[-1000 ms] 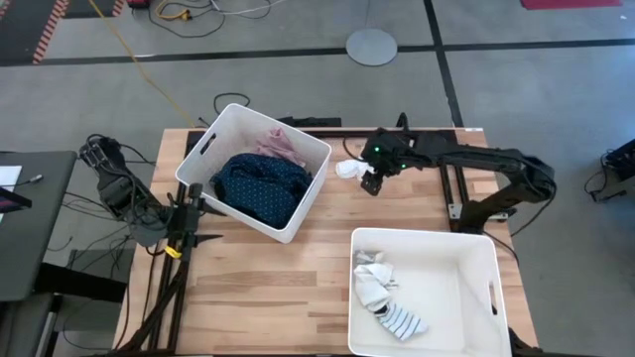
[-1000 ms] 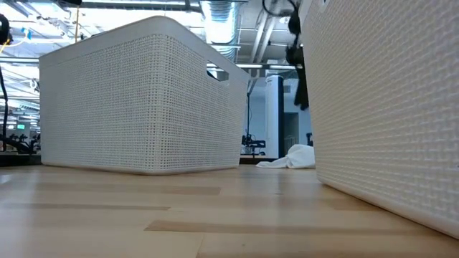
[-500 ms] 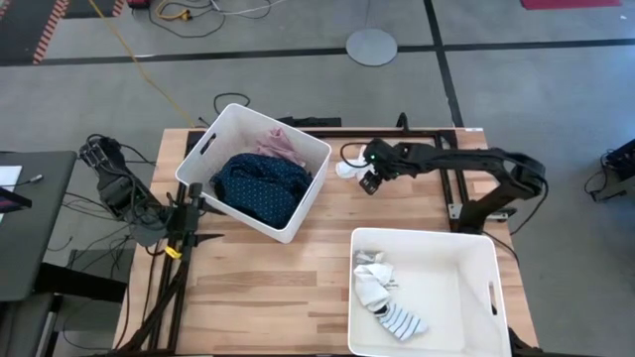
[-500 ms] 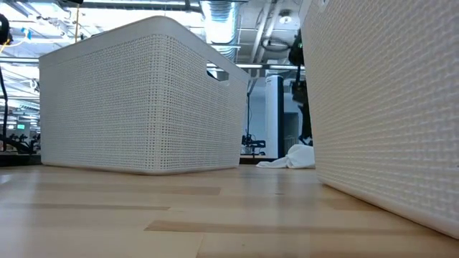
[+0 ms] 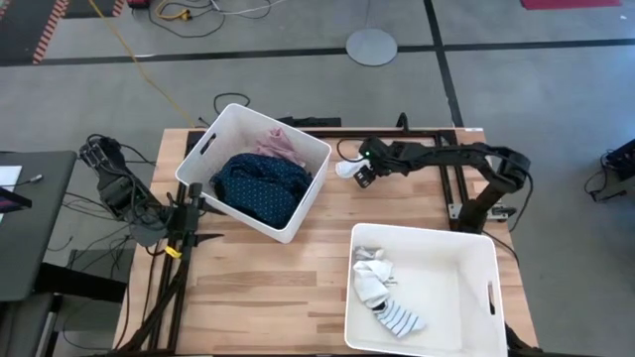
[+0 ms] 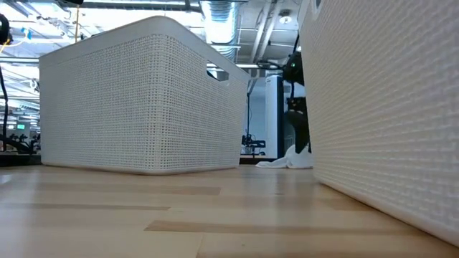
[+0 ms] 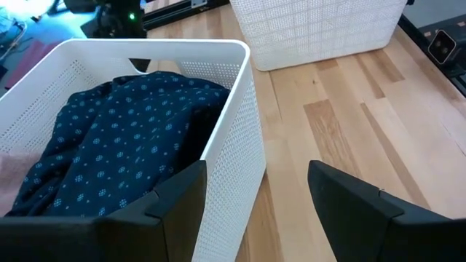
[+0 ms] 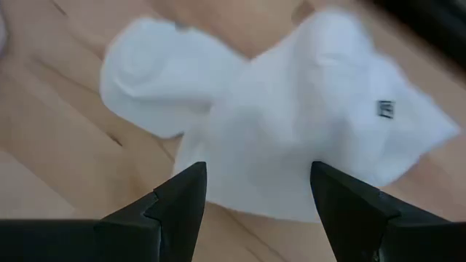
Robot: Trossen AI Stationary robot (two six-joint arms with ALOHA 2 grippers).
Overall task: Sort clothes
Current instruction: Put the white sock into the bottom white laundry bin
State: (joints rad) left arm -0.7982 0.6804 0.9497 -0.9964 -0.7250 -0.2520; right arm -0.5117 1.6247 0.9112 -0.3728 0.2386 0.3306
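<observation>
The white sock (image 8: 277,138) is seen lying on the desk (image 5: 298,288), directly under the right gripper (image 5: 361,177), whose fingers are spread open. The left gripper (image 7: 255,196) is held open beside a bin (image 7: 240,138).

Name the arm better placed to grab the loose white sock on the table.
Right. The right gripper hangs open directly over the white sock, near the table's far edge. The left gripper waits at the other bin, across the table.
</observation>
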